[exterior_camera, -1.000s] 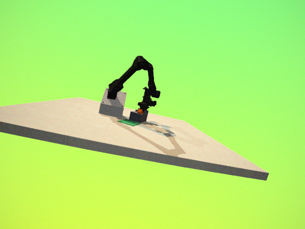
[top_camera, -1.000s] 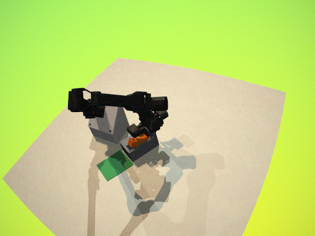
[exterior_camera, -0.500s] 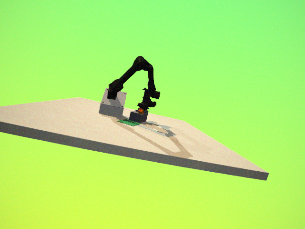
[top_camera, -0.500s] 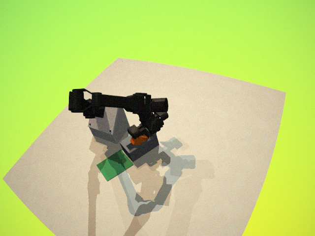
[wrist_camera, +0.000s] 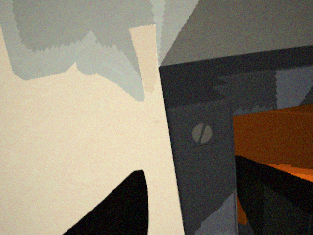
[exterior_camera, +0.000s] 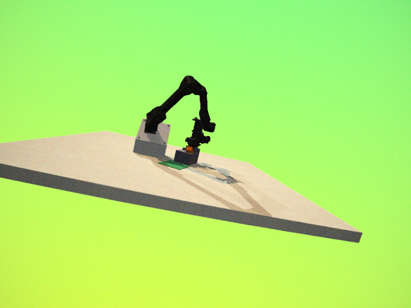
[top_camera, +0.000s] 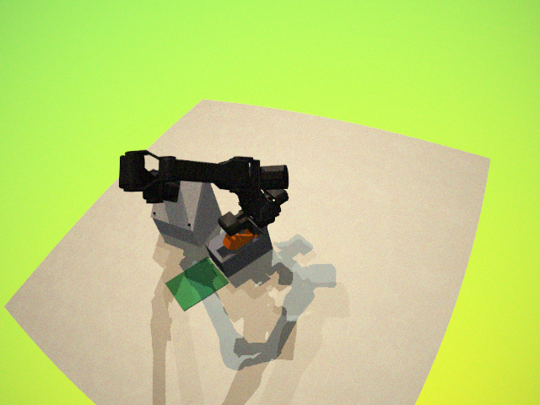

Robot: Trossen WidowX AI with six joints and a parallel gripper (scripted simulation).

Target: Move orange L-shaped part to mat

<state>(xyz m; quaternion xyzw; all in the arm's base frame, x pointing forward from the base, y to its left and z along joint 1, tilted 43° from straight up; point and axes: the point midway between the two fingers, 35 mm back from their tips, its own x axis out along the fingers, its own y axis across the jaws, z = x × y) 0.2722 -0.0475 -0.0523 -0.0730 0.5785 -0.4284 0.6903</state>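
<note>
The orange L-shaped part (top_camera: 239, 239) (exterior_camera: 189, 149) (wrist_camera: 274, 132) sits tilted in the pocket of the grey tray (top_camera: 246, 260) (exterior_camera: 185, 158) (wrist_camera: 202, 176), with one end raised above the tray's top. My gripper (top_camera: 240, 226) (exterior_camera: 192, 144) (wrist_camera: 187, 172) is down on the tray and presses on the part from above. Its fingers stand partly apart with nothing between them. In the wrist view one finger is over the table beside the tray and the other is over the part. The green mat (top_camera: 196, 283) (exterior_camera: 172, 164) lies flat beside the tray and is bare.
The arm's grey base block (top_camera: 183, 213) (exterior_camera: 152, 139) stands just behind the tray. The arm reaches over from it. The beige table (top_camera: 370, 244) (exterior_camera: 83, 165) ends well away on all sides.
</note>
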